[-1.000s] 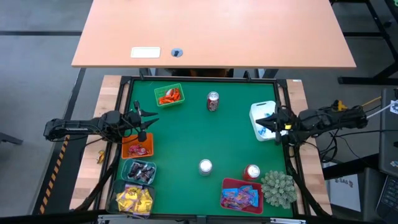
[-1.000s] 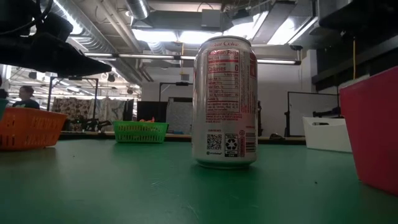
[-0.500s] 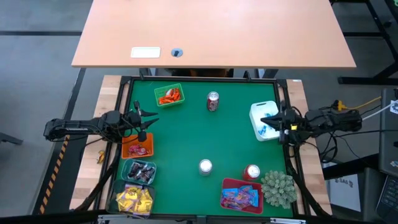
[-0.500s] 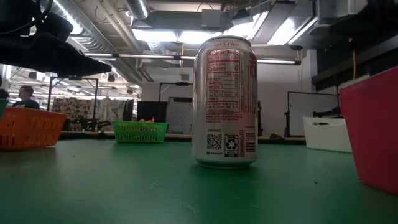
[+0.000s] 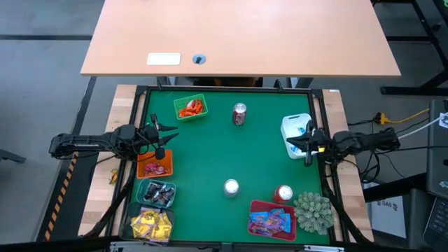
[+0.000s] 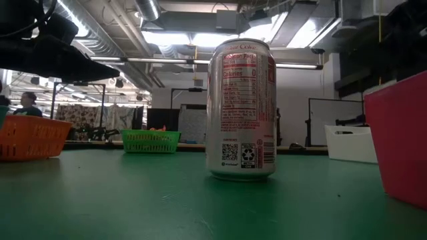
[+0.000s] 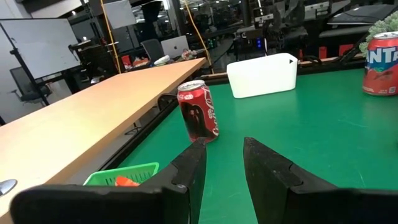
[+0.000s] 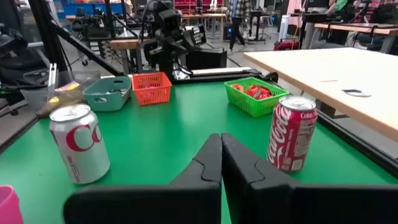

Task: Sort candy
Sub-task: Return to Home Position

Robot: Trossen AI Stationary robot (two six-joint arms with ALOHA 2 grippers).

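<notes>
The candy lies sorted in bins. Orange-red pieces fill the green bin (image 5: 190, 107), and red ones the orange bin (image 5: 155, 165). Dark ones are in the teal bin (image 5: 157, 193) and yellow ones in the see-through dark grey bin (image 5: 150, 225). Blue and purple packets lie in the red bin (image 5: 271, 221), and a few blue pieces in the white bin (image 5: 295, 133). My left gripper (image 5: 170, 131) (image 7: 224, 152) stands open and empty at the table's left edge, above the orange bin. My right gripper (image 5: 290, 144) (image 8: 221, 143) is shut and empty over the white bin's near side.
A red can (image 5: 239, 113) stands at the far middle. A silver can (image 5: 231, 187) (image 6: 241, 110) stands at the near middle, and a red can (image 5: 283, 194) beside the spiky plant (image 5: 313, 212) at the near right. The green mat's middle (image 5: 231, 150) is bare.
My right gripper has sunk lower at the table's right edge, by the white bin, staying shut and empty.
</notes>
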